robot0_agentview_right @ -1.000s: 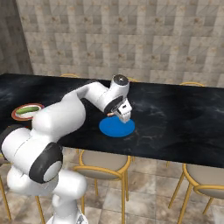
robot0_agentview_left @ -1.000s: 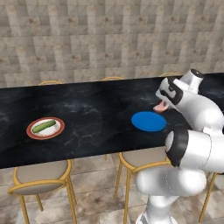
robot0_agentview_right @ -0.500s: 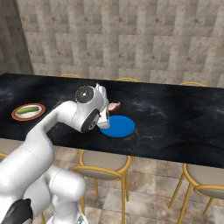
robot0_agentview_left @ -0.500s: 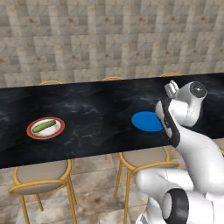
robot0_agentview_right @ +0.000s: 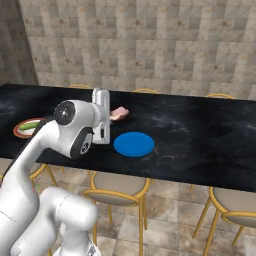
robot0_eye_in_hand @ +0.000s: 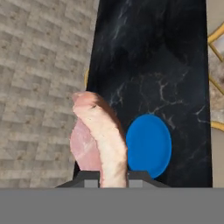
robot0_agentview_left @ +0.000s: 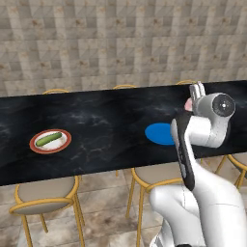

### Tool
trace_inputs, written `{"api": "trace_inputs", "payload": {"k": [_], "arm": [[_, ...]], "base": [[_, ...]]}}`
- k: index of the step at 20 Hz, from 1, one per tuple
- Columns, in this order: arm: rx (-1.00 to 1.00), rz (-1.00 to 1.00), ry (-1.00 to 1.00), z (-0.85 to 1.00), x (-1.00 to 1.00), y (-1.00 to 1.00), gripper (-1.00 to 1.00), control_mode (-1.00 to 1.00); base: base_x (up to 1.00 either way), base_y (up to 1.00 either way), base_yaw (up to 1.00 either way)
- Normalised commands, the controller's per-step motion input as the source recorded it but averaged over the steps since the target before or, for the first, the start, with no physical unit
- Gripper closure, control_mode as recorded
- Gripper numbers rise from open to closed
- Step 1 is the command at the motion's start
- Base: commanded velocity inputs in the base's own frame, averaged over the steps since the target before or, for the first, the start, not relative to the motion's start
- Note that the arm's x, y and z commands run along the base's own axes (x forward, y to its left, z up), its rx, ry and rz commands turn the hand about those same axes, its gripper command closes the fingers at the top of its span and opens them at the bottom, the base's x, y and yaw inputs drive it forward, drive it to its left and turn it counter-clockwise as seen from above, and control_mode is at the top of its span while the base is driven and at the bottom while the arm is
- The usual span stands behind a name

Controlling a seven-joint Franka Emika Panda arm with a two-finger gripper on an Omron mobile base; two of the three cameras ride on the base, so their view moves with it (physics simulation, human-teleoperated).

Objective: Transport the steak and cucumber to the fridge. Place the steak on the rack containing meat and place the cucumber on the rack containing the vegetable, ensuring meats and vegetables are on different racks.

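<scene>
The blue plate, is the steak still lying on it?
No, the blue plate lies bare on the counter, while the steak is held up above it in the shut gripper.

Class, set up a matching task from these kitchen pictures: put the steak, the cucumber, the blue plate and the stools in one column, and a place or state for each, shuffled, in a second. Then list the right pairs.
Column one:
1. steak
2. cucumber
3. blue plate
4. stools

Column two:
A. bare, on the black counter
B. lying on the red-rimmed plate
C. gripped in the shut gripper, lifted off the counter
D. tucked under the counter's near edge

Pairs: 1-C, 2-B, 3-A, 4-D
</scene>
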Motion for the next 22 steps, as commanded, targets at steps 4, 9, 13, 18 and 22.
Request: {"api": "trace_inputs", "payload": {"k": [4, 9, 13, 18, 22], "arm": [[0.03, 0.0, 0.0, 0.82, -0.86, 0.0, 1.0, -1.0], [0.04, 0.04, 0.0, 0.56, -0.97, 0.0, 1.0, -1.0], [0.04, 0.04, -0.01, 0.28, -1.0, 0.13, 1.0, -1.0], [0.0, 0.02, -0.16, 0.29, -0.99, 0.29, 1.0, -1.0], [0.0, 0.01, -0.16, 0.82, -0.84, 0.26, 1.0, -1.0]], "base": [[0.0, 0.0, 0.0], [0.0, 0.0, 0.0], [0.0, 0.0, 0.0], [0.0, 0.0, 0.0], [0.0, 0.0, 0.0]]}}
